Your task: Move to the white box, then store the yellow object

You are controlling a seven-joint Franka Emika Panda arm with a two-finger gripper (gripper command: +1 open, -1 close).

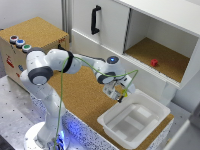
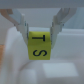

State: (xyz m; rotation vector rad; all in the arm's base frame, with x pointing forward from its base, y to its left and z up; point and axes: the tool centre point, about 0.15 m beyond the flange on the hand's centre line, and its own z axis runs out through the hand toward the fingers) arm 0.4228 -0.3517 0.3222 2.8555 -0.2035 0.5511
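Above the white box [image 1: 134, 119], hand [image 1: 123, 96] grips yellow object [image 2: 39, 45].

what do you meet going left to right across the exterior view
wooden box with coloured buttons → robot base → black cabinet handle → gripper holding the yellow object → white box → small red object

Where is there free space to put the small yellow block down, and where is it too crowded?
The shallow white plastic bin shows bare floor, bordered by its flared rim. The cork tabletop between the arm and the bin is also bare. It is crowded at the bin's far rim, where the claw holds the tiny yellow block. The open cabinet shelf holds a small red object.
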